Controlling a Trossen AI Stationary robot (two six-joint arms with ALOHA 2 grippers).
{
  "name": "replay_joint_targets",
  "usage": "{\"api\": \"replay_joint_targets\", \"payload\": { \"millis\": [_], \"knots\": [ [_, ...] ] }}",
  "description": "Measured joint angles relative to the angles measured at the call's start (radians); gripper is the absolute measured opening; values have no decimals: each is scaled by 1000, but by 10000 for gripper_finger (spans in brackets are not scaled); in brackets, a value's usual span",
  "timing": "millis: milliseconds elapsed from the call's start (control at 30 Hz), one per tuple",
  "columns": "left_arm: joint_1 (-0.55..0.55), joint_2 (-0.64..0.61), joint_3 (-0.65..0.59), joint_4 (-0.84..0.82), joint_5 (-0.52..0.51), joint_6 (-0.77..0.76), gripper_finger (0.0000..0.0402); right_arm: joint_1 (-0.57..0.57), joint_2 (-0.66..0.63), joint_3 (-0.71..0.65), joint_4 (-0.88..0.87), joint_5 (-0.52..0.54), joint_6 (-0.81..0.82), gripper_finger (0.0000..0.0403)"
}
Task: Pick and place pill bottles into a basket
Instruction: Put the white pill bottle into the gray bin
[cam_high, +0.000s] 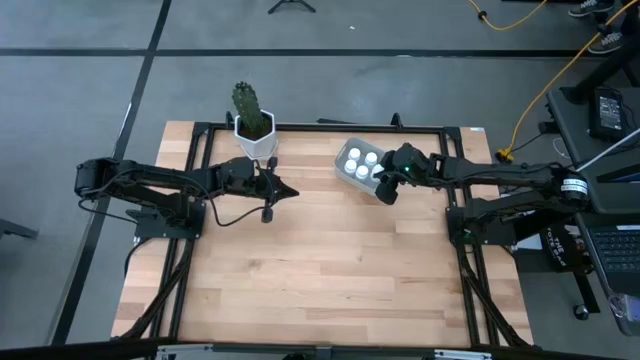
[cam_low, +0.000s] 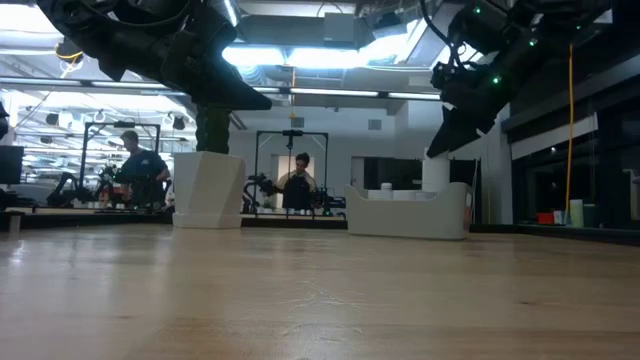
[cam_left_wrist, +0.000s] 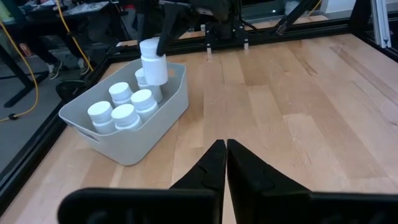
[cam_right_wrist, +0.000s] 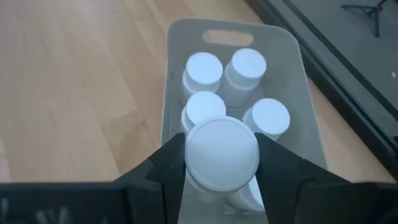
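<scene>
Pinching the last pill bottle (cam_right_wrist: 222, 152) above the basket (cam_left_wrist: 168, 109), the right gripper (cam_right_wrist: 222, 163) just needs to release; five sit inside, left gripper (cam_left_wrist: 225, 163) pressed together nearby.

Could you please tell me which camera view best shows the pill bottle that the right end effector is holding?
The left wrist view: the held pill bottle shows whole, upright above the basket. The right wrist view shows only its cap, clamped in the right end effector. In the high and low views I cannot make it out.
</scene>
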Motion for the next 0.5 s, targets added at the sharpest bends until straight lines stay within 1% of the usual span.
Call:
{"api": "replay_joint_targets", "payload": {
  "millis": [100, 367, 500],
  "knots": [
    [0, 0, 0, 0, 0, 0, 12, 0, 0, -30, 60, 1, 2, 154],
    [0, 0, 0, 0, 0, 1, 6, 0, 5, -113, 140, -1, 59, 154],
    [0, 0, 0, 0, 0, 0, 2, 0, 26, -128, 184, -1, 60, 154]
  ]
}}
